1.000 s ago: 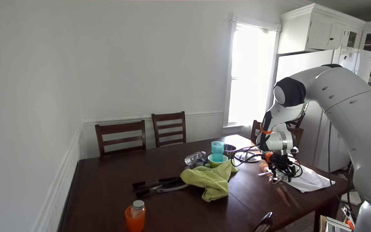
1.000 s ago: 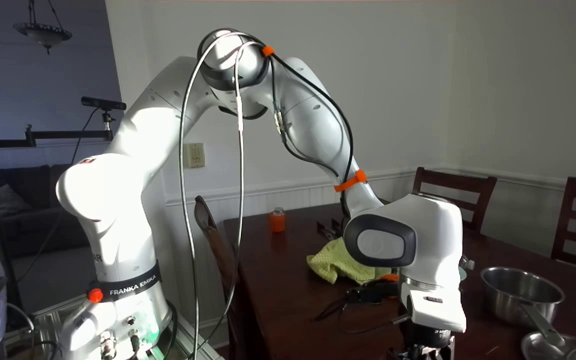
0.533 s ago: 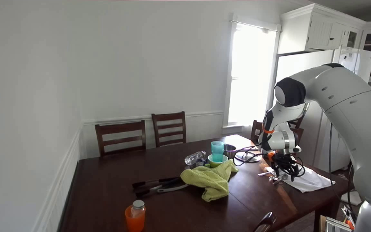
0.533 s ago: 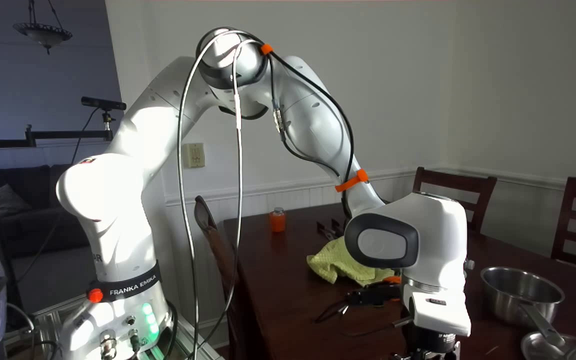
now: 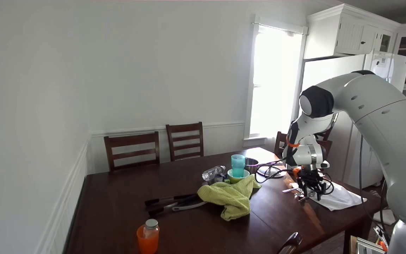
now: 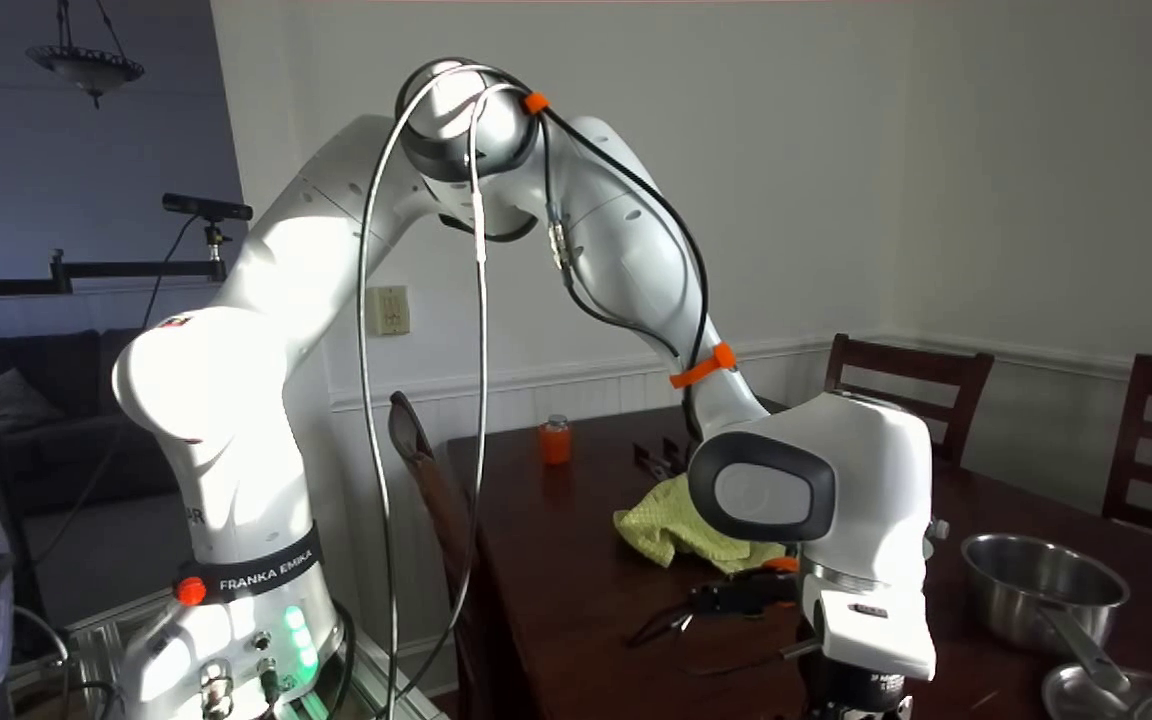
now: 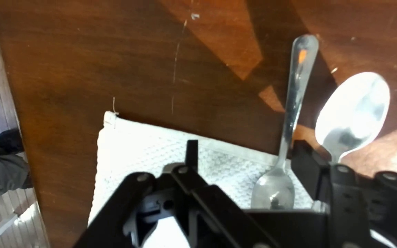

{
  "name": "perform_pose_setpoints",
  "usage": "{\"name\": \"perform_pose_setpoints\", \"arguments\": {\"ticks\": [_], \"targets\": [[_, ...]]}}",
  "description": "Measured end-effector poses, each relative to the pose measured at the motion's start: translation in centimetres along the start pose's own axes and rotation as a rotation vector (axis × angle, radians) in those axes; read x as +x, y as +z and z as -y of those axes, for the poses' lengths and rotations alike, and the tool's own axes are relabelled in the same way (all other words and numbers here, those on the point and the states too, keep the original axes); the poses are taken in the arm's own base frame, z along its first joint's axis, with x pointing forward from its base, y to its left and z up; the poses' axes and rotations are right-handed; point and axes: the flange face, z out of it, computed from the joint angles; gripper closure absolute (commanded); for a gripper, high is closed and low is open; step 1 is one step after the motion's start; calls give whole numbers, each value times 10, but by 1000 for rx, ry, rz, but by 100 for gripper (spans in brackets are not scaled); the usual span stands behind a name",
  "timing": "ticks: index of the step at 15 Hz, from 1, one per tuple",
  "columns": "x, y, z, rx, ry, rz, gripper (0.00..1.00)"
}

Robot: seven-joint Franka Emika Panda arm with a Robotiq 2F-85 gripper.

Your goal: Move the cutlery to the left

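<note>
In the wrist view a silvery spoon (image 7: 293,110) lies with its handle on the brown table and its bowl on a white cloth (image 7: 133,144). A second spoon (image 7: 353,110) lies just right of it, its handle hidden by the gripper. My gripper (image 7: 248,158) is open and empty. The first spoon's neck and bowl appear between the fingers, close to the right finger (image 7: 308,165); contact cannot be told. In an exterior view the gripper (image 5: 311,196) hangs low over the white cloth, with shiny cutlery (image 5: 289,189) beside it. The fingertips are cut off in an exterior view.
A yellow-green cloth (image 5: 229,197) lies mid-table, with black-handled tools (image 5: 167,201) poking out. A teal cup (image 5: 238,164), a bottle (image 5: 213,173) and a steel pot (image 6: 1041,590) stand behind. An orange cup (image 5: 148,241) stands near the front. The table edge shows at left (image 7: 16,113).
My gripper has shifted slightly right in an exterior view. The cutlery has not visibly moved.
</note>
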Motion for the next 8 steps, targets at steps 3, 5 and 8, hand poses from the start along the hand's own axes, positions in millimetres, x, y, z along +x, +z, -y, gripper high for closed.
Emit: {"name": "perform_pose_setpoints", "arguments": {"ticks": [3,5,8], "targets": [[-1,3,1,-4,-2,0,38],[-1,2,3,-4,-1,1,38],[-1,1,5,-3,-3,1,48]]}}
